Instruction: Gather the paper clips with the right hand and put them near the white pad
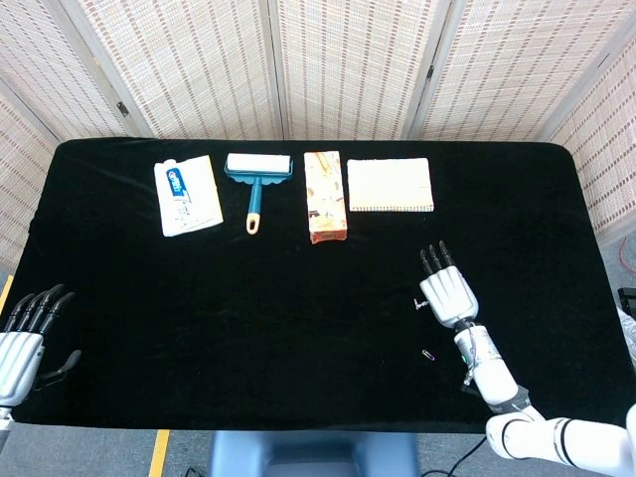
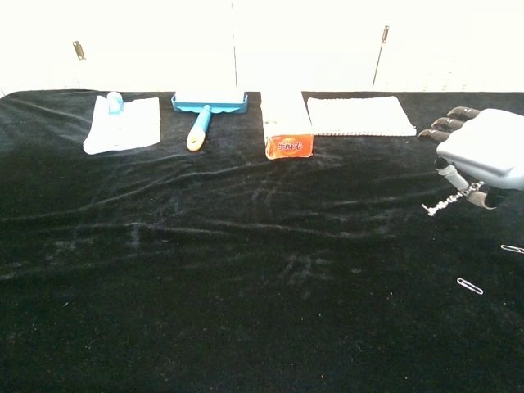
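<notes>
Over the right part of the black table, my right hand (image 1: 449, 291) (image 2: 483, 154) hovers palm down. A short chain of paper clips (image 2: 446, 201) (image 1: 415, 301) dangles from it, pinched under the thumb. Two loose paper clips lie on the cloth nearer the front: one (image 2: 469, 285) (image 1: 428, 355) below the hand and another (image 2: 512, 248) at the right edge of the chest view. The white pad (image 1: 390, 185) (image 2: 360, 115) lies further back, beyond the hand and slightly to its left. My left hand (image 1: 25, 336) stays at the front left table edge, fingers apart, holding nothing.
Along the back of the black table (image 1: 298, 298) lie a white toothpaste pack (image 1: 187, 195), a blue-handled lint roller (image 1: 256, 179) and an orange box (image 1: 325, 196) just left of the pad. A woven screen stands behind the table.
</notes>
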### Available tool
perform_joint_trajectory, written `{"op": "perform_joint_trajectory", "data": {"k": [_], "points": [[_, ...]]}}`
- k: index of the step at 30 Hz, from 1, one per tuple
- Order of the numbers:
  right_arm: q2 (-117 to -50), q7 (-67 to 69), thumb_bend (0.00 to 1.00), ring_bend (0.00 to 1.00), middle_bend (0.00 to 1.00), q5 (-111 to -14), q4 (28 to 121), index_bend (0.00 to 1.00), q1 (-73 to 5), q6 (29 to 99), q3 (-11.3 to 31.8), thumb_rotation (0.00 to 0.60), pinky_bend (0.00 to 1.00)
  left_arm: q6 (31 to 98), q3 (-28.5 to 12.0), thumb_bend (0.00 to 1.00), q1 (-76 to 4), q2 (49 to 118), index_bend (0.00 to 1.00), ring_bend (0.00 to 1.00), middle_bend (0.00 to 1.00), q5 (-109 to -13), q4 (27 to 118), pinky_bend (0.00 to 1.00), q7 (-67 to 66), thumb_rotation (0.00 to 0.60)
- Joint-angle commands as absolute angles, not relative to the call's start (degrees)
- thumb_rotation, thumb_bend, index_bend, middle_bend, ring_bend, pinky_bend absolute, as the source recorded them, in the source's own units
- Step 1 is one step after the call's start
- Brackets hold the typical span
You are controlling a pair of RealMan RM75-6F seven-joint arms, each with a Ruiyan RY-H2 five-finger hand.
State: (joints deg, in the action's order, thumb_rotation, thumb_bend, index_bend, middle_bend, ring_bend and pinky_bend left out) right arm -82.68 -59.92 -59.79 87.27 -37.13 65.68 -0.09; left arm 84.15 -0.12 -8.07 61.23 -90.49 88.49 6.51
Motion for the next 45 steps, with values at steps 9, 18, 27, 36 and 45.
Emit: {"op": "perform_joint_trajectory", "data": {"k": [9, 18, 27, 36, 45], "points": [[-77.4, -64.4, 0.45, 0.00, 0.11, -66.8, 96.6, 0.83, -33.5, 70.6, -5.8, 0.600, 0.00, 83.9, -0.1, 0.39, -8.2, 61.7, 0.00, 0.00, 0.00, -90.7, 89.0, 0.00, 5.0, 0.600], [-76.9, -68.8, 0.45, 0.00, 0.11, -68.2, 99.4, 0.83, -31.9, 70.8, -8.2, 0.600, 0.00, 84.7, 0.2, 0.39, -7.8, 61.7, 0.00, 0.00, 0.00, -91.2, 89.1, 0.00, 4.9, 0.600], [-77.8, -72.2, 0.45, 0.00, 0.11, -66.9, 99.3, 0.83, -31.4, 69.3, -8.5, 0.600, 0.00, 85.3, 0.3, 0.39, -7.5, 61.4, 0.00, 0.00, 0.00, -91.6, 89.0, 0.00, 5.8, 0.600], [-78.9, -75.2, 0.45, 0.00, 0.11, -65.1, 99.4, 0.83, -31.7, 68.2, -8.1, 0.600, 0.00, 86.0, 0.3, 0.39, -7.1, 61.0, 0.00, 0.00, 0.00, -92.0, 88.6, 0.00, 7.0, 0.600], [-79.7, -77.0, 0.45, 0.00, 0.11, -64.2, 99.8, 0.83, -32.1, 67.8, -8.0, 0.600, 0.00, 86.9, 0.4, 0.39, -6.8, 60.8, 0.00, 0.00, 0.00, -92.5, 88.3, 0.00, 7.8, 0.600]]}}
